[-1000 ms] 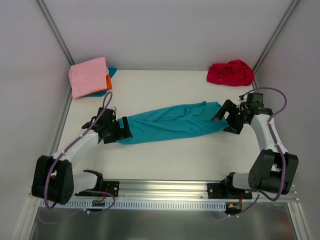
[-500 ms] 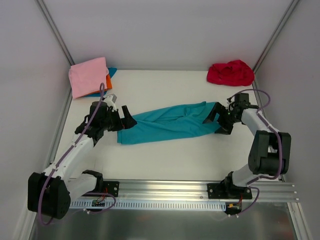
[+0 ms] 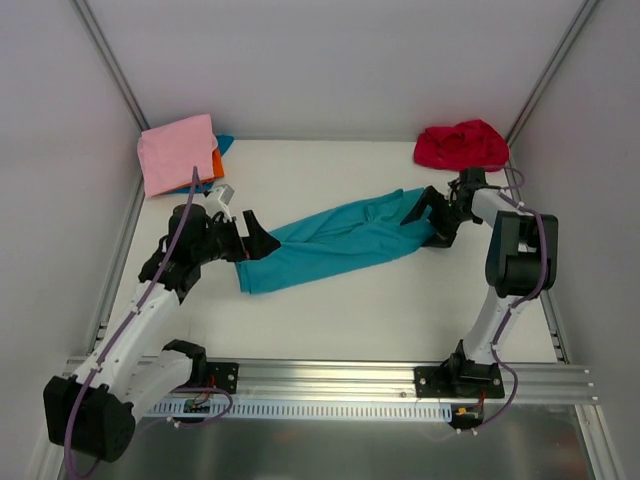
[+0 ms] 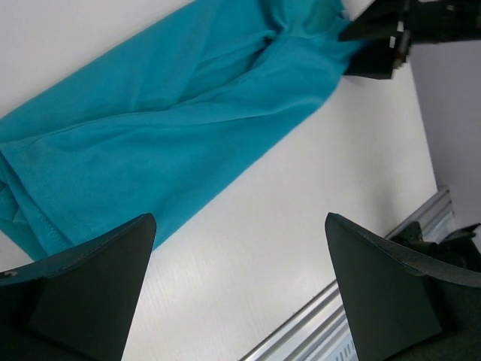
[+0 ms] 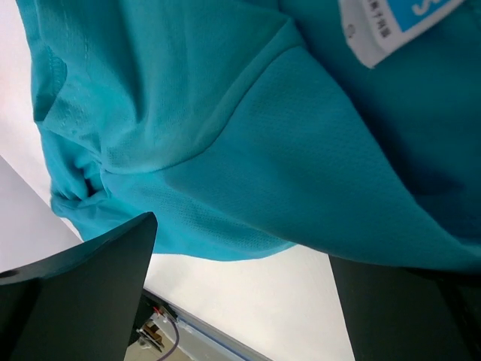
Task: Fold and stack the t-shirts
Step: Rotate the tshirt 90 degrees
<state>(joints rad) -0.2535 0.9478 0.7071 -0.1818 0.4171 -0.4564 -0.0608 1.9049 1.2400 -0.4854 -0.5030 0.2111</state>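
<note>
A teal t-shirt point(image 3: 335, 240) lies stretched out in a long diagonal band across the middle of the table. My left gripper point(image 3: 252, 240) is at its left end, open, with nothing between the fingers; in the left wrist view point(image 4: 237, 289) the shirt point(image 4: 165, 128) lies ahead of the left finger point(image 4: 83, 293). My right gripper point(image 3: 425, 215) is at the shirt's right end, open; in the right wrist view point(image 5: 240, 293) the teal cloth point(image 5: 248, 128) with a white label point(image 5: 391, 26) fills the view just past the fingers.
A folded pink shirt point(image 3: 178, 152) tops a stack with orange and blue cloth at the back left corner. A crumpled red shirt point(image 3: 462, 145) lies at the back right corner. White walls close in three sides; a metal rail point(image 3: 330, 380) runs along the front.
Both grippers have moved toward the back of the table. The shirt's right end has shifted back, so the shirt now lies more diagonally.
</note>
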